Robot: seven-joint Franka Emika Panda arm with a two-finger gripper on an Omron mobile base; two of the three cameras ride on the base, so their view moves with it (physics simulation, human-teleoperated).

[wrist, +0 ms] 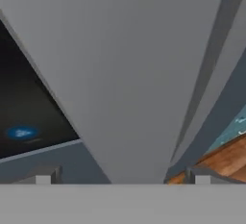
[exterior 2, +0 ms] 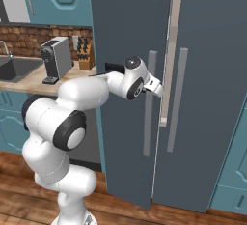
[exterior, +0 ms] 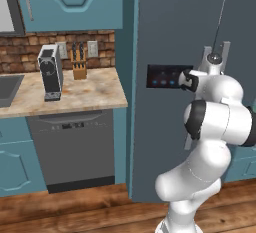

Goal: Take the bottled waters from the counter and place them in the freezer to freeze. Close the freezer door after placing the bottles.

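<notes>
Hand: the hand (exterior 2: 158, 88) stood with its fingers wide apart and nothing between them, close against the freezer door (exterior 2: 128, 31), level with the door's bar handle (exterior 2: 150, 103).
Hand view: the fingertips (wrist: 43, 179) stood on either side of the pale bar, with the black control panel (wrist: 24, 122) off to one side.
Freezer door: slightly ajar in the right base view, its edge standing off from the neighbouring door; the interior could not be seen.
Bottled waters: none could be made out on the visible stretch of worktop (exterior: 90, 94), which carried a coffee machine (exterior: 50, 72) and a knife block (exterior: 79, 67).
Step, as judged: pushing the ajar door shut.
Risk: fingers pushing off-centre would likely slide off the slim bar.
Risk: a push not following the door's arc could twist the hand free.
Risk: the folded arm sat near the door and might block its swing.
</notes>
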